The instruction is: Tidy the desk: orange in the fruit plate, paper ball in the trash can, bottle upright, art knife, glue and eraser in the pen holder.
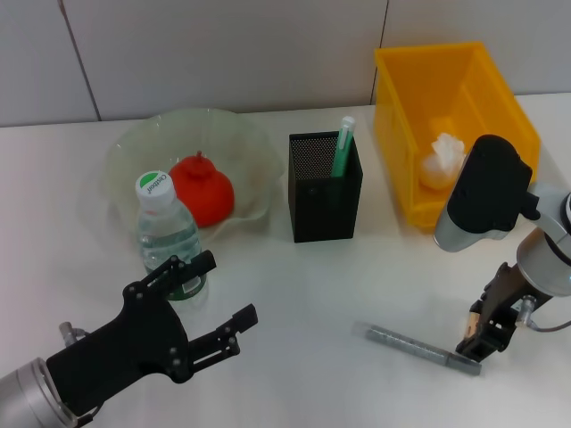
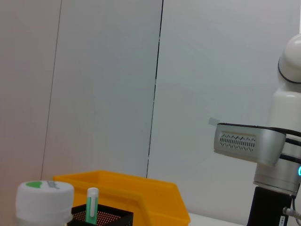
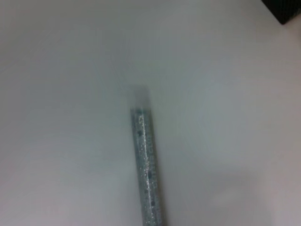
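A grey glittery stick [image 1: 417, 348] lies flat on the table at the front right; it also shows in the right wrist view [image 3: 146, 160]. My right gripper [image 1: 482, 343] hangs right at its right end, close above the table. The orange [image 1: 203, 189] sits in the glass fruit plate [image 1: 125, 152]. The clear bottle [image 1: 165, 227] stands upright in front of the plate. My left gripper [image 1: 223, 292] is open and empty just in front of the bottle. The black mesh pen holder [image 1: 326, 192] holds a green pen-like item [image 1: 343, 147]. A white paper ball [image 1: 443, 156] lies in the yellow bin [image 1: 401, 116].
The wall runs close behind the plate, holder and bin. The left wrist view shows the bottle cap [image 2: 44, 197], the pen holder [image 2: 101, 217], the bin [image 2: 141, 197] and my right arm [image 2: 263, 141]. A corner of the pen holder [image 3: 287, 9] shows in the right wrist view.
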Controlling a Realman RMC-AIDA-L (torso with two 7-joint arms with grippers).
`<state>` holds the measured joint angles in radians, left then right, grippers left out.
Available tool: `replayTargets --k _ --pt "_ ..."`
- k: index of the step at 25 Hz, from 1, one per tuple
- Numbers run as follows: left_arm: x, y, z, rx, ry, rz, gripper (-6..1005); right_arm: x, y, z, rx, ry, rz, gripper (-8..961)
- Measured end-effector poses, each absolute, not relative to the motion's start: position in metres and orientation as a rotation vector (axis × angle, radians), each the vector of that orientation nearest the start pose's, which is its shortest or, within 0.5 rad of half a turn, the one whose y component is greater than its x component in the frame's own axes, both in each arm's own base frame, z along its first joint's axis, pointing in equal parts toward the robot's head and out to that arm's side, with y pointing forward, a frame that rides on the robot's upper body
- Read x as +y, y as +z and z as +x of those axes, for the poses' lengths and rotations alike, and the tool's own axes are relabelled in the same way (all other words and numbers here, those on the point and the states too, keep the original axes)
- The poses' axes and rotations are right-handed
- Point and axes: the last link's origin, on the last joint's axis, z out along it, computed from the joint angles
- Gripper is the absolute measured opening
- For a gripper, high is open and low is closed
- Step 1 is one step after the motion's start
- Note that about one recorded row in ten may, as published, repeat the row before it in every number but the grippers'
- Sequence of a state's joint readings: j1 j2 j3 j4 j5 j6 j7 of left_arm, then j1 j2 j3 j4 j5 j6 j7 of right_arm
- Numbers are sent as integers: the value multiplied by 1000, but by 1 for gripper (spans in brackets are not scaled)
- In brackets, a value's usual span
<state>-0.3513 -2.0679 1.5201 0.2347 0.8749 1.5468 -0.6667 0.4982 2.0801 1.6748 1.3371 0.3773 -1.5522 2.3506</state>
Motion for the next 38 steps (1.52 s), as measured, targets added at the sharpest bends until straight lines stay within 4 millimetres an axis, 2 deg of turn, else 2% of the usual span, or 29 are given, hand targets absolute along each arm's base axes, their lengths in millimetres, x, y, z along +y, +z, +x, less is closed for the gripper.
replayTargets --k 9,14,18,19,21,26,28,29,30,31,32,34,38 --pt "253 -61 -269 -351 -1129 -2454 859 336 1 234 716 -826 -2594 603" --pt "254 -61 -268 -350 -1125 -2455 859 337 0 237 734 -845 -2590 409" --pt "254 -61 -268 -347 -1130 -2456 859 338 5 236 762 -806 -2585 393" --pt "254 -61 -267 -346 -1132 -2456 859 341 13 230 797 -722 -2590 389" --pt "255 -61 -267 -341 -1136 -2456 859 342 17 225 809 -678 -2594 388" --pt "255 -60 -266 -336 -1139 -2455 859 355 48 195 812 -404 -2560 387" --pt "256 -60 -265 -334 -1141 -2456 859 362 60 179 775 -273 -2532 387" --pt "256 -61 -265 -332 -1142 -2457 859 368 67 162 735 -149 -2527 387" --pt "256 -61 -264 -331 -1143 -2457 859 368 67 162 735 -149 -2527 387" --pt "257 -61 -264 -329 -1144 -2458 859 374 71 145 698 -55 -2522 386" --pt "257 -61 -263 -328 -1145 -2458 859 374 71 145 698 -55 -2522 386" --pt "258 -61 -262 -328 -1148 -2460 859 386 73 128 658 -6 -2497 386" --pt "259 -61 -261 -331 -1156 -2462 859 397 70 120 644 17 -2488 387"
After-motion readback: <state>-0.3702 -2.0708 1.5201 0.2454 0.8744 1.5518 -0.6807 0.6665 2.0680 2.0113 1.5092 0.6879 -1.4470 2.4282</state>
